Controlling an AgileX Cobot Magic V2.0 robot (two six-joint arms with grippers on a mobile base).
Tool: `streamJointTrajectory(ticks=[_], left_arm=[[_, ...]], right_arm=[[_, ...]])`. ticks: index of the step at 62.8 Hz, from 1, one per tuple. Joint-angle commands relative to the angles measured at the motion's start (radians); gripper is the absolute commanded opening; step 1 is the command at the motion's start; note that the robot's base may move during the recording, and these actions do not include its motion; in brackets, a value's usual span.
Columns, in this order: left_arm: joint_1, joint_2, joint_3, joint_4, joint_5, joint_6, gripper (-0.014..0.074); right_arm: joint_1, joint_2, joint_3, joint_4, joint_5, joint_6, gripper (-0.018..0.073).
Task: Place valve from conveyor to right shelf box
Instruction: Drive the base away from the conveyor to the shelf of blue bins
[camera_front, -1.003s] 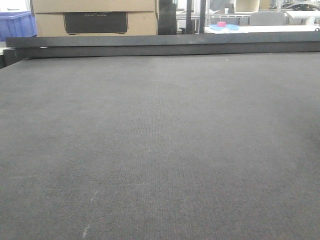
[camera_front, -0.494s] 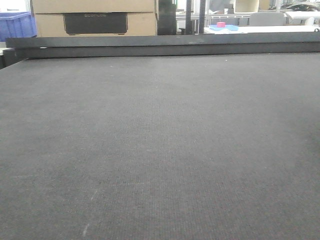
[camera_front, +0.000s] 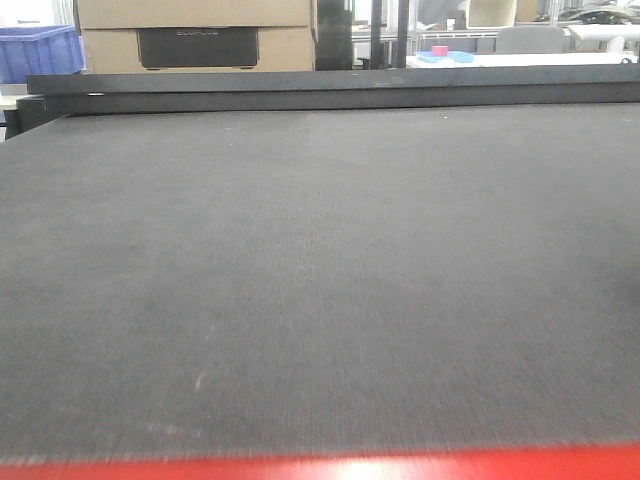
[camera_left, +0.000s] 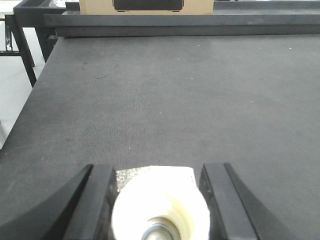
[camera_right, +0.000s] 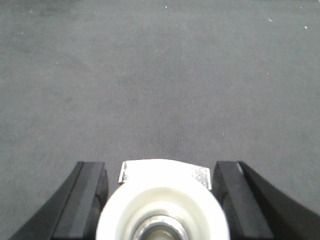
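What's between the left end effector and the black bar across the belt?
Only bare conveyor up to the black bar, per the left wrist view.

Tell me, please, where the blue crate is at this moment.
In the front-facing view, the blue crate stands at the top left corner, behind the far edge of the conveyor and immediately left of the cardboard boxes.

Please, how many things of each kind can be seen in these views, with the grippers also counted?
conveyor: 1
cardboard boxes, stacked: 2
blue crate: 1
small pink object: 1
left gripper and right gripper, both open: 2
Total: 7
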Motion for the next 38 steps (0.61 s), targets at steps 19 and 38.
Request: streamJointTrajectory(ticks=[19, 38], left_arm=[[-0.001, -0.008, -0.005, -0.013, -0.05, 0.001, -0.0111], [-0.001, -0.008, -0.005, -0.013, -0.05, 0.001, -0.0111]], right_arm=[[-0.002, -0.008, -0.005, -0.001, -0.076, -0.002, -0.0163], [-0.002, -0.008, -0.005, -0.001, -0.076, -0.002, -0.0163]])
